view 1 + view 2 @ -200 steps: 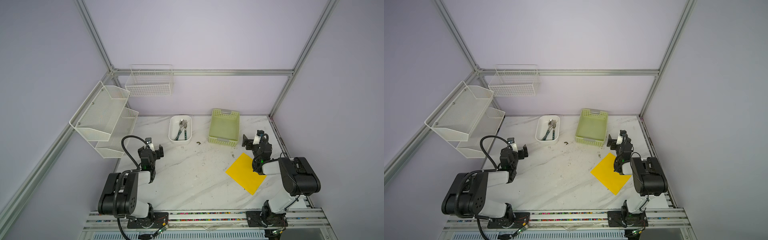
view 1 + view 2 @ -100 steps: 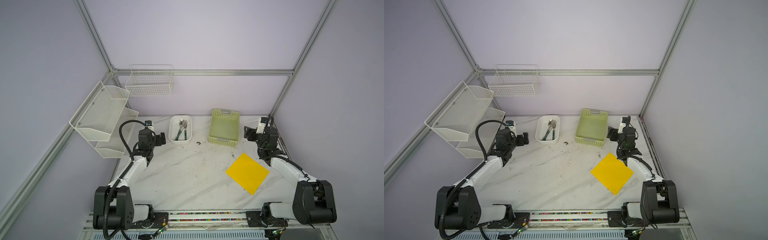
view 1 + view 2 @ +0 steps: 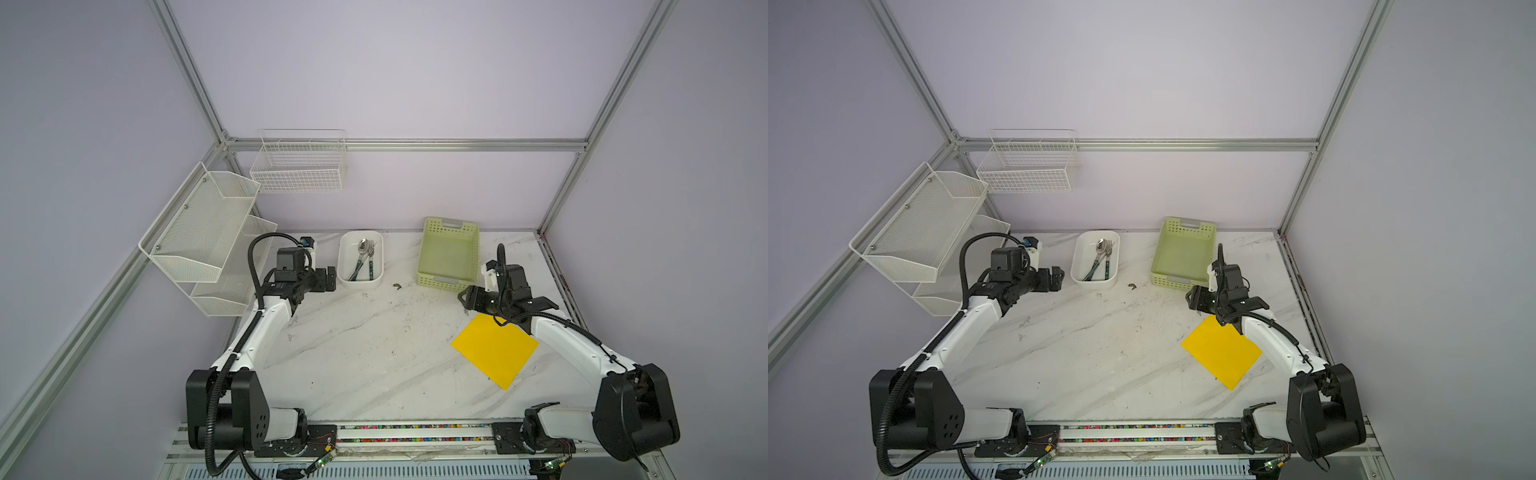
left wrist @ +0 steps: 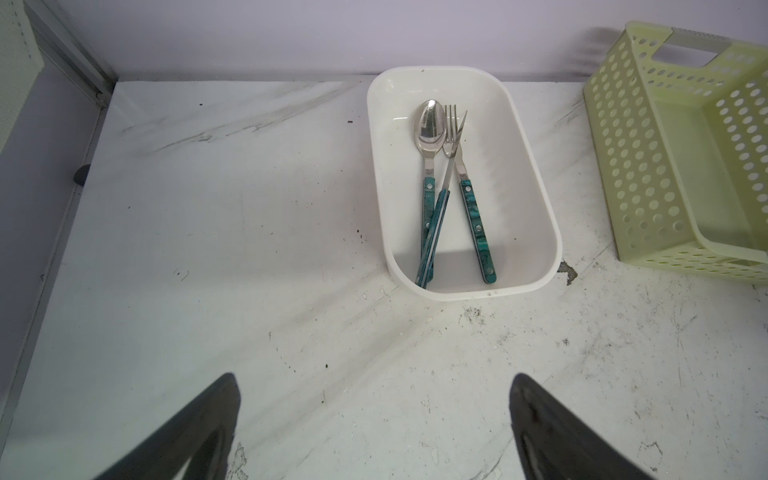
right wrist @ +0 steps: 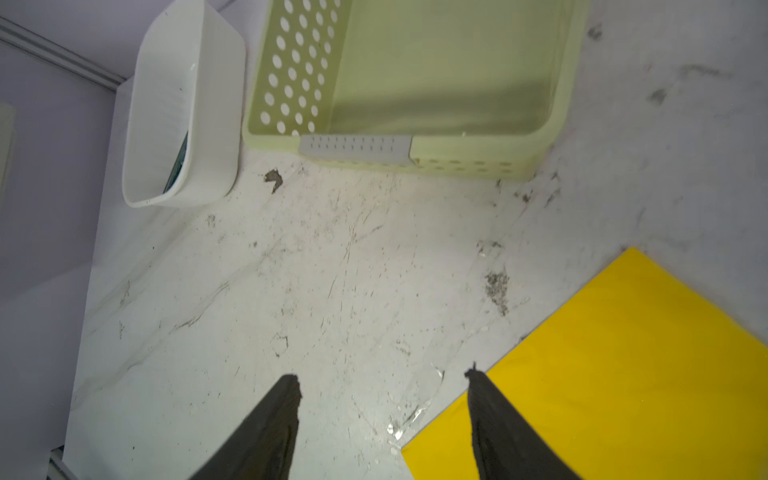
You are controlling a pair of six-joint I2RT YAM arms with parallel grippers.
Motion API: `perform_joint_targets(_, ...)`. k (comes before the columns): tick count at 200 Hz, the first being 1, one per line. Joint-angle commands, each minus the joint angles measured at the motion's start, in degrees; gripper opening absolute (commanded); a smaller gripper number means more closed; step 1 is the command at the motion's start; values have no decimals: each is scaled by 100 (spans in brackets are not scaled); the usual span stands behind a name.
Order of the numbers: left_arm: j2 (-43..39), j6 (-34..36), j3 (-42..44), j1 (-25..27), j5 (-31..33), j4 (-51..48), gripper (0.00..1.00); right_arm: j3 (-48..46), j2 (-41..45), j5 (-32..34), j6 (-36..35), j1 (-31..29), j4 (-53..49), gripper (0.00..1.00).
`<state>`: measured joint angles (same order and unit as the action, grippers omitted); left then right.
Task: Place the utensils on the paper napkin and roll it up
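The utensils [image 4: 446, 187], a spoon, a fork and a knife with teal handles, lie together in a white tub [image 4: 536, 174] at the back; both top views show the utensils [image 3: 365, 259] [image 3: 1101, 262] there. My left gripper [image 4: 374, 380] [image 3: 330, 277] hovers just left of the tub, open and empty. The yellow paper napkin [image 3: 494, 351] [image 3: 1222, 353] [image 5: 623, 374] lies flat on the right of the table. My right gripper [image 5: 384, 380] [image 3: 463, 298] [image 3: 1191, 298] hangs over the bare marble at the napkin's far corner, open with nothing between its fingers.
A pale green perforated basket [image 3: 471, 253] [image 3: 1208, 249] stands empty right of the tub, close behind the right gripper. White mesh shelves [image 3: 199, 237] and a wire basket [image 3: 299, 166] hang on the left and back walls. The marble top [image 3: 365, 345] is scuffed.
Both arms have stretched out from folded poses. The left gripper has reached toward the tub; the right gripper swung leftward to the napkin's far corner and its jaws have narrowed.
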<state>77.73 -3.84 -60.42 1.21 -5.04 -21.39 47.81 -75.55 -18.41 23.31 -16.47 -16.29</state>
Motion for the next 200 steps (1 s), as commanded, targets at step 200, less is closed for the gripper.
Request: perform_joint_targets(200,-434,-12,189,19,-191,355,100,-393,-1275,-582,466,-721,-1016,66)
